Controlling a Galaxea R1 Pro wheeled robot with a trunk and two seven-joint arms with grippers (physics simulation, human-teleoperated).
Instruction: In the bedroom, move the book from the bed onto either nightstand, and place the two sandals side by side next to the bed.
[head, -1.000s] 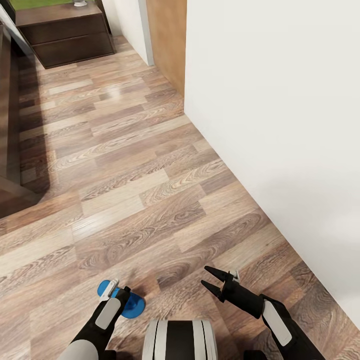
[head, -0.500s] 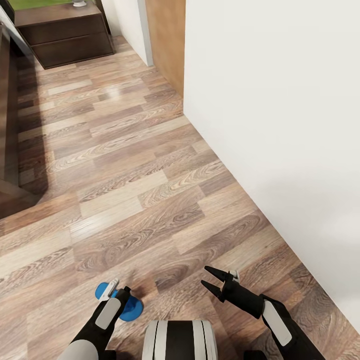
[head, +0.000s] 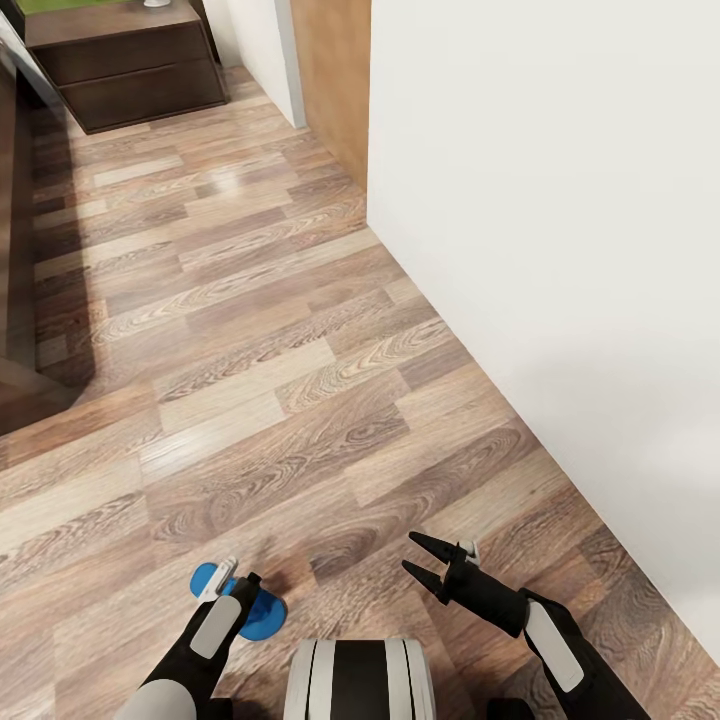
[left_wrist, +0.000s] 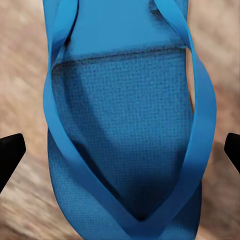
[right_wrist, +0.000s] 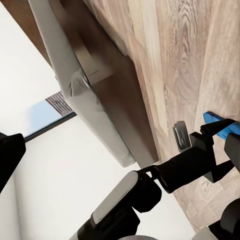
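Open wood-plank floor stretches ahead, edged by a white wall on my right and a dark nightstand far ahead. My left gripper is open over a bright blue sandal with thong straps, low near my base. My right gripper hangs spread and empty.

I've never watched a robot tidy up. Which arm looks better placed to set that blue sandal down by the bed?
The left. Its gripper is over the blue sandal, which lies between its fingers, not yet held. The right gripper is open with nothing in it.
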